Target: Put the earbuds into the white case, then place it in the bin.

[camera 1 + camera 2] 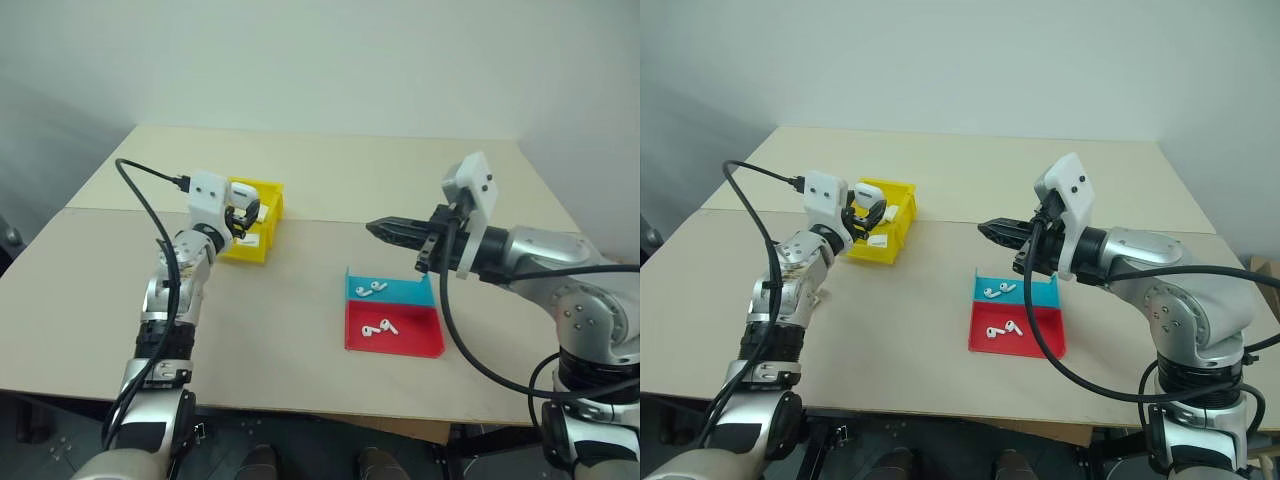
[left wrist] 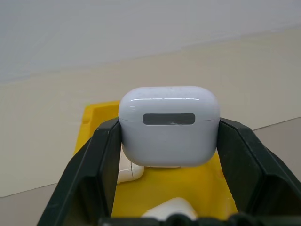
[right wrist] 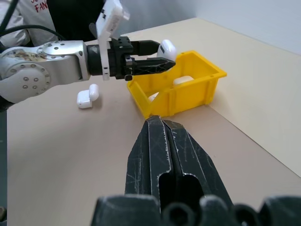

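Left eye view takes in a broad beige tabletop (image 1: pixel 300 330) under both arms. On it, towards the robot's left, stands the small bright yellow open-top plastic bin (image 1: pixel 262 218), with more white cases lying inside it (image 3: pixel 182 80). The left gripper (image 1: pixel 243 213) hangs level over that bin, and in the left wrist view its two black fingers (image 2: pixel 99 160) press against the two sides of a small glossy white rounded case (image 2: pixel 168 126), lid shut, held in the air above the bin's yellow floor and not touching it. The right wrist view shows the same held case at the left fingertips, over the bin's near wall. Further right on the table lies a flat tray, blue at the far half and red at the near half (image 1: pixel 392 316), well apart from the bin. The right gripper (image 1: pixel 383 229) hovers just beyond the tray's far edge, pointing towards the left, its fingers pressed together with nothing between them. Another white case (image 3: pixel 87 96) lies on the table beside the bin. Smallest are the tiny white earbuds: two on the blue half (image 1: pixel 370 289), two on the red half (image 1: pixel 380 327).
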